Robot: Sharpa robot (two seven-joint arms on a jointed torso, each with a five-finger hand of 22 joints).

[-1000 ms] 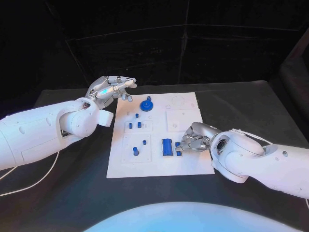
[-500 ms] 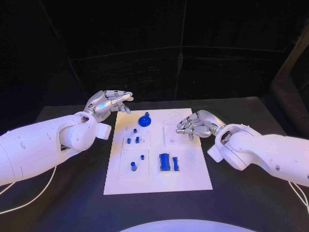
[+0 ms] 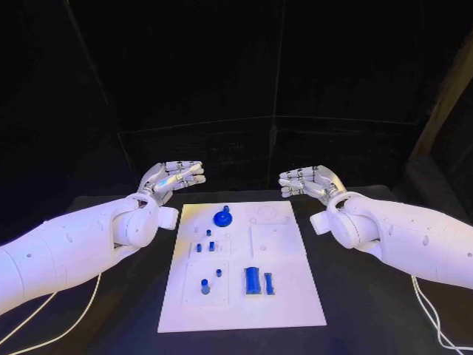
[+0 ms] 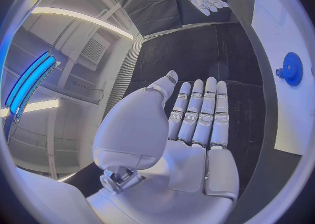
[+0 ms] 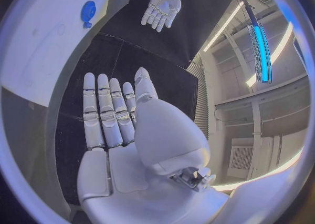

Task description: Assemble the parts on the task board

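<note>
Task board point(image 3: 284, 292) long axis runs away from robot on bench point(image 3: 375, 296). Left hand point(image 3: 171, 177), right hand point(image 3: 306, 181) raised beyond far edge, fingers straight, side by side, empty.

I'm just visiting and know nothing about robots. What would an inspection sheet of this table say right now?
Surface: black table, white board in the middle.
Job's things: blue parts on the board, among them a round knobbed part at the far end and a bar nearer the robot.
Clutter: nothing seen.
Hands: left hand and right hand raised beyond the board, holding nothing.
Cables: white cable on the left side, another on the right.
Surroundings: dark backdrop.
</note>
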